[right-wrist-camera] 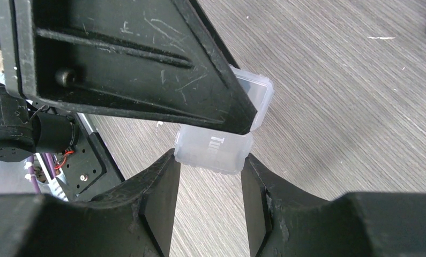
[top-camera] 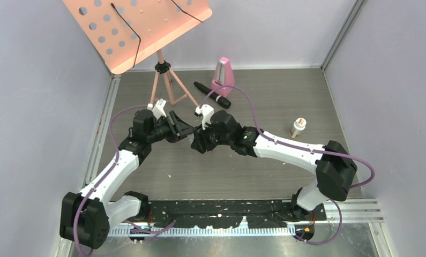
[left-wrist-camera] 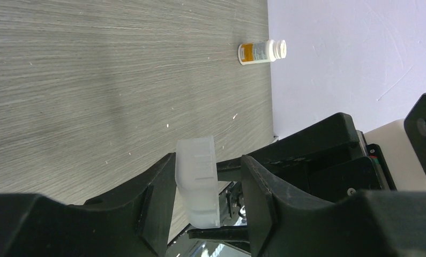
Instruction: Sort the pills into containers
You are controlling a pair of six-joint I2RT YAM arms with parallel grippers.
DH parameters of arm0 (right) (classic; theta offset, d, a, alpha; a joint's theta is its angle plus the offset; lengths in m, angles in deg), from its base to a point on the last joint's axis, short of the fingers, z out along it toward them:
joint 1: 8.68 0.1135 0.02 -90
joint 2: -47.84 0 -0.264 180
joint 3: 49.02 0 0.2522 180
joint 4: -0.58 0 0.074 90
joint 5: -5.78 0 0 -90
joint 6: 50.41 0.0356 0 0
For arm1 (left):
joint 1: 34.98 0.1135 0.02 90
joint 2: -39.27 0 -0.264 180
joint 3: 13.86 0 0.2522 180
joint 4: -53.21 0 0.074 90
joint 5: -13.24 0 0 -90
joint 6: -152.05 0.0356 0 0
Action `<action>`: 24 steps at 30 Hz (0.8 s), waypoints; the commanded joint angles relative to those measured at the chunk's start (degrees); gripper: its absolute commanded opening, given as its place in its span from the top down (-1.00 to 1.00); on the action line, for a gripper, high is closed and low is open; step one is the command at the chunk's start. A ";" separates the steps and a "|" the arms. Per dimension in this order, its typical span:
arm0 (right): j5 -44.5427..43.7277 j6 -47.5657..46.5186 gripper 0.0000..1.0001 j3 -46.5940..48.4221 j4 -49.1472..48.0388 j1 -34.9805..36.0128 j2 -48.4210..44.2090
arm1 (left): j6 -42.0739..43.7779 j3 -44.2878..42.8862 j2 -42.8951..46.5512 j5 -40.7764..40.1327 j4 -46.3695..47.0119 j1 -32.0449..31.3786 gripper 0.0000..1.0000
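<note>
The containers are one small clear pill box (right-wrist-camera: 216, 150), held above the wood-grain table. My right gripper (right-wrist-camera: 210, 160) is shut on it, a fingertip pressing each side. In the left wrist view the same pill box (left-wrist-camera: 197, 176) stands between the jaws of my left gripper (left-wrist-camera: 209, 160). It touches the left finger, and a gap separates it from the right finger, so that gripper is open. From above, the left gripper (top-camera: 181, 131) and right gripper (top-camera: 197, 140) meet at mid-table and hide the box. No pills show in any view.
A white-capped, orange-labelled bottle (top-camera: 297, 127) stands on the table to the right and also shows as the bottle (left-wrist-camera: 261, 51). At the back are a pink music stand (top-camera: 141, 27), a pink metronome (top-camera: 222, 75) and a black microphone (top-camera: 211, 95). Walls close three sides.
</note>
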 commanded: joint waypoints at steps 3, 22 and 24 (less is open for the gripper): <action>2.09 0.48 0.05 1.45 -1.67 -0.35 0.30 | 1.51 -1.35 1.37 -1.24 1.10 -0.14 0.09; 2.10 3.83 -0.93 -1.25 -6.57 -0.97 -4.45 | 2.63 -5.16 2.74 -5.42 -9.43 -0.14 1.00; 2.28 5.59 -0.93 0.30 -5.15 -0.97 -3.85 | 2.30 -6.57 2.79 -6.12 -12.12 -0.11 1.00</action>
